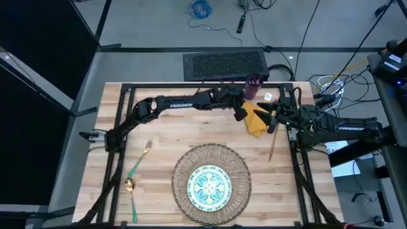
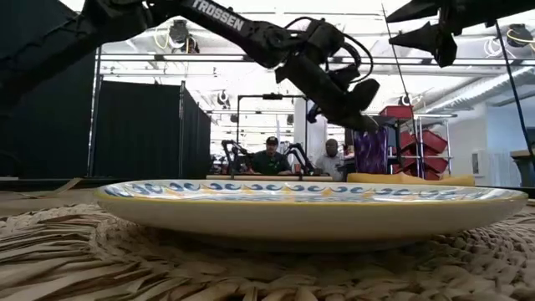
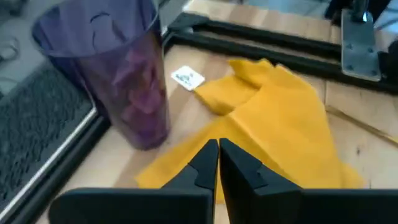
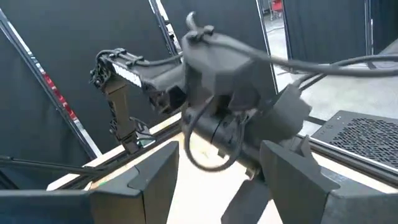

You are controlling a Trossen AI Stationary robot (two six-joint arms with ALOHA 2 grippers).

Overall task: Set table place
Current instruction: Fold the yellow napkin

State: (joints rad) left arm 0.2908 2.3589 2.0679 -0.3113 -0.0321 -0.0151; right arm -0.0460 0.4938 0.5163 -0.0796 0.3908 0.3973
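A mustard-yellow napkin (image 1: 256, 121) (image 3: 280, 118) lies crumpled flat on the table (image 1: 165, 133) at the far right. The purple cup (image 1: 254, 86) (image 3: 118, 81) stands upright just beyond it. My left gripper (image 3: 217, 152) (image 1: 241, 113) hovers shut above the napkin's near-left edge, and the low view shows it clear of the cloth. My right gripper (image 4: 217, 180) (image 1: 271, 117) is open and raised over the napkin's right side, facing the left arm. The plate (image 1: 210, 186) rests on the wicker placemat (image 1: 181, 166) at the near centre. Fork (image 1: 141, 158) and spoon (image 1: 130, 191) lie at the left, and the knife (image 1: 272, 149) at the right.
Black frame rails (image 1: 191, 88) run along the table's far and side edges. A white tag (image 3: 186, 78) lies by the cup. A black mesh box (image 1: 226, 63) sits beyond the far edge. Two people (image 2: 301, 159) sit in the room behind. Bare wood shows between placemat and napkin.
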